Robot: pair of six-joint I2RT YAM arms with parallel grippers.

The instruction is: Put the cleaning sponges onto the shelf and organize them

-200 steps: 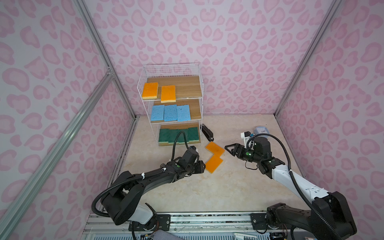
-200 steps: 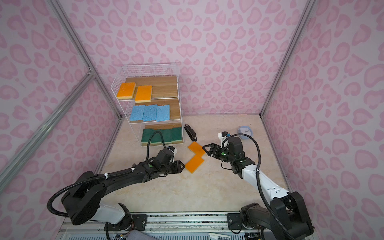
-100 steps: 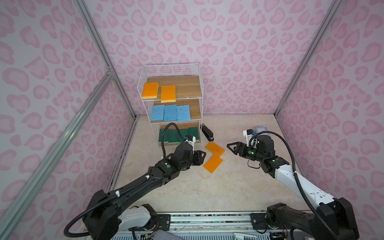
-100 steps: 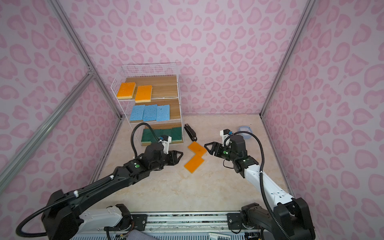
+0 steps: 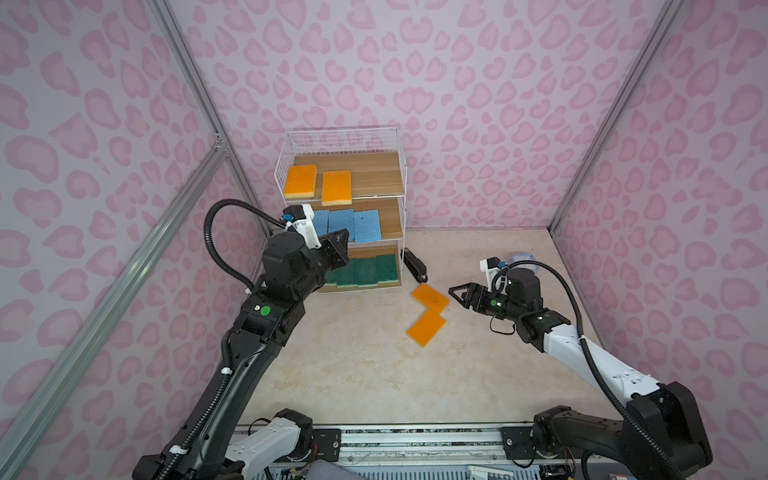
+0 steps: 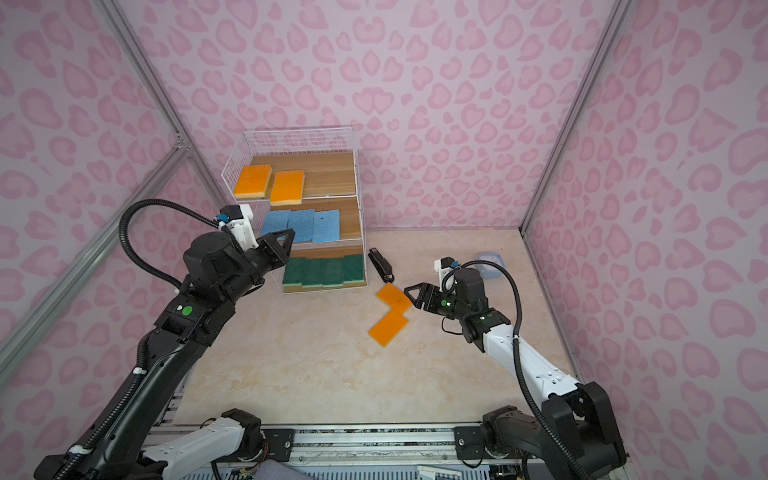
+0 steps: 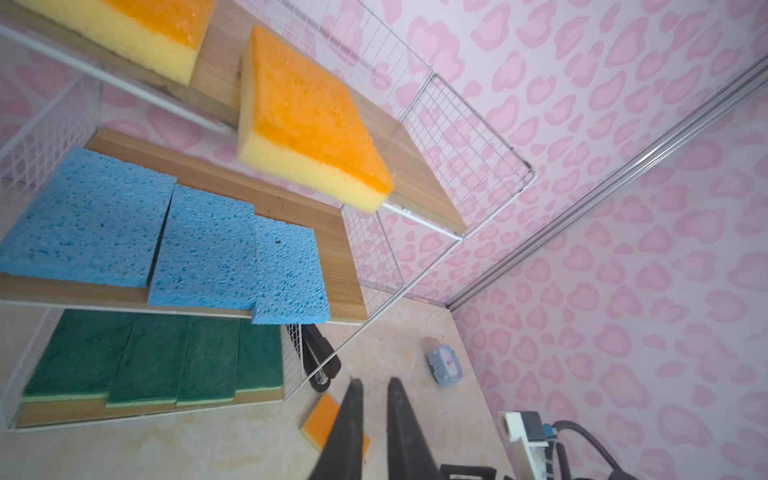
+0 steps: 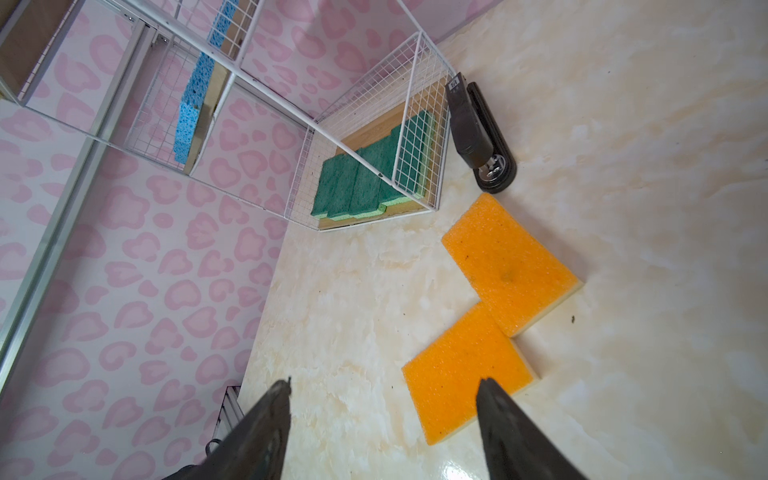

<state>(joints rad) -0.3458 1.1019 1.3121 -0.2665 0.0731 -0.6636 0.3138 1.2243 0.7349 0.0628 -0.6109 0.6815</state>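
Plainly, the beige marbled counter (image 5: pixel 374 374) fills the lower frame, the tall white wire shelf with wooden boards (image 5: pixel 376 178) at its upper left. The left claw (image 5: pixel 341 243), before the shelf's left side, is clenched empty; the right claw (image 5: pixel 453 293), centre-right, gapes released. Tiers hold, top down, two orange sponges (image 5: pixel 300 181), three blue porous sponges (image 5: pixel 345 224), four dark green sponges (image 5: pixel 365 272); two loose orange sponges (image 5: pixel 430 298) touch on the counter.

Reaching up and forward with the left arm (image 5: pixel 266 316), elbow bent, wrist riding high. Carrying the left end effector (image 5: pixel 341 241) in mid-air, jaws pinched almost together with nothing between them. Stretching the right arm (image 5: pixel 561 336) low and inward, hovering the right end effector (image 5: pixel 454 289) down low, jaws standing wide apart, gripping nothing.
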